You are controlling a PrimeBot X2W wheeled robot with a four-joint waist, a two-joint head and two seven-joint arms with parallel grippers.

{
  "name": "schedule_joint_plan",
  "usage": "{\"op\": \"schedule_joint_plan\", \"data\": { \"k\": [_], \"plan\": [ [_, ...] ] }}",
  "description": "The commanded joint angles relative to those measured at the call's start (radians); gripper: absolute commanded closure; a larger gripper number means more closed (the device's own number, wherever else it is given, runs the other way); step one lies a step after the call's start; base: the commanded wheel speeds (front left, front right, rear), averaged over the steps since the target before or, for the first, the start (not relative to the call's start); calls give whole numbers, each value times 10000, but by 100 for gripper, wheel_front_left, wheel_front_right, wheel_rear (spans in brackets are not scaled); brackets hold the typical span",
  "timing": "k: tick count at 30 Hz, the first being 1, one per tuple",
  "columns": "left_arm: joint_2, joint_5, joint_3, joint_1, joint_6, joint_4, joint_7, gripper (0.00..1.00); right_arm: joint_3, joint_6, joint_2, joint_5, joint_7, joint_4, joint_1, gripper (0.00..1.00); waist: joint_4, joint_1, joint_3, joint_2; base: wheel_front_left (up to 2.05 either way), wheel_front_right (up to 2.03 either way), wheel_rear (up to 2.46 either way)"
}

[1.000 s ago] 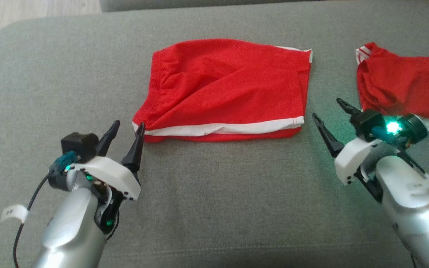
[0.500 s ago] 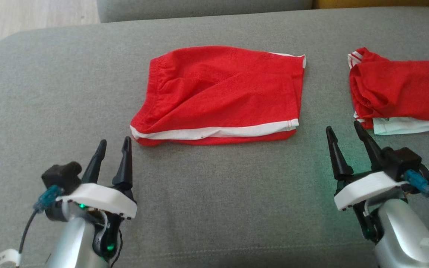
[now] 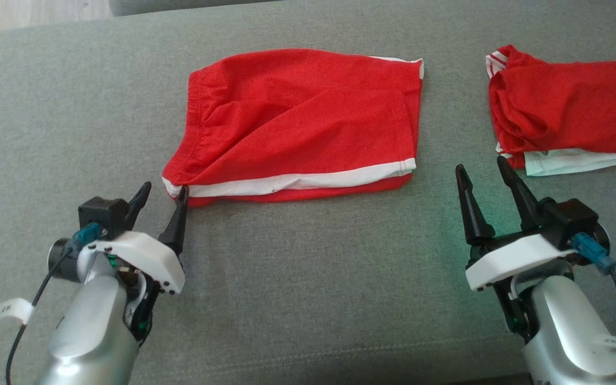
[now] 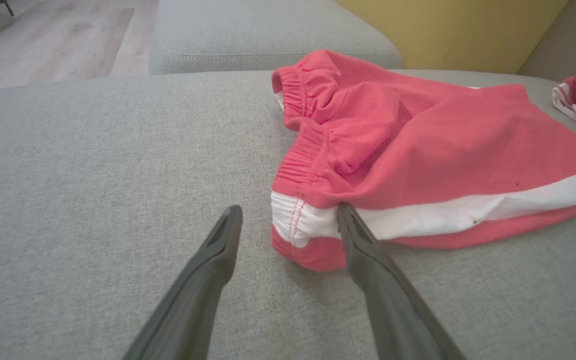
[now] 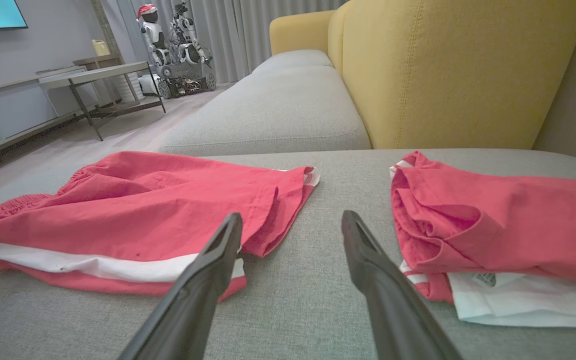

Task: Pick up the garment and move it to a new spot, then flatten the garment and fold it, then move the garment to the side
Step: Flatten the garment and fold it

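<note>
Folded red shorts with a white side stripe lie flat on the grey fabric sofa cushion, just toward 12 o'clock of centre in the head view. At 7 o'clock the left claw stands spread wide, the shorts' near waistband corner lying between its prongs, one fingertip against the white stripe. At 4 o'clock the right claw is equally wide and empty, off the cloth. At 2 o'clock sits a second folded red garment atop a pale mint-white cloth.

Folded red shorts on grey cushion
</note>
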Motion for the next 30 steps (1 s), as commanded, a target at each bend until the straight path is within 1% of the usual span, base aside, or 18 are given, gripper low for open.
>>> {"op": "schedule_joint_plan", "data": {
  "k": [1,8,15,16,17,18,25,30],
  "plan": [
    [398,51,194,-497,-39,-34,-62,0,158,-9,65,-64,0,-351,-58,0,-67,0,69,0,0,0,0],
    [634,-19,-41,-1044,-55,727,-49,0,216,-9,183,-126,-6,-323,-133,0,-240,0,201,0,0,0,0],
    [728,-147,-244,-1344,-64,897,-104,0,284,-9,258,-174,-19,-198,-199,0,-287,0,266,0,0,0,0],
    [721,-198,-321,-1360,-64,860,-110,52,318,-9,267,-184,-12,-174,-218,0,-280,0,270,0,0,0,0],
    [720,-261,-391,-1372,-65,823,-114,92,352,-9,276,-202,-1,-150,-238,0,-268,0,275,0,0,0,0],
    [720,-330,-461,-1380,-66,781,-118,100,393,-9,286,-223,12,-128,-263,0,-251,0,279,0,0,0,0],
    [770,-738,-774,-1432,-67,448,-129,100,895,-9,309,-393,193,131,-632,0,-63,0,371,0,0,0,0],
    [782,-880,-982,-1458,-68,105,-131,100,1404,-9,315,-220,543,851,-1154,0,161,0,468,0,0,0,0]
  ]
}}
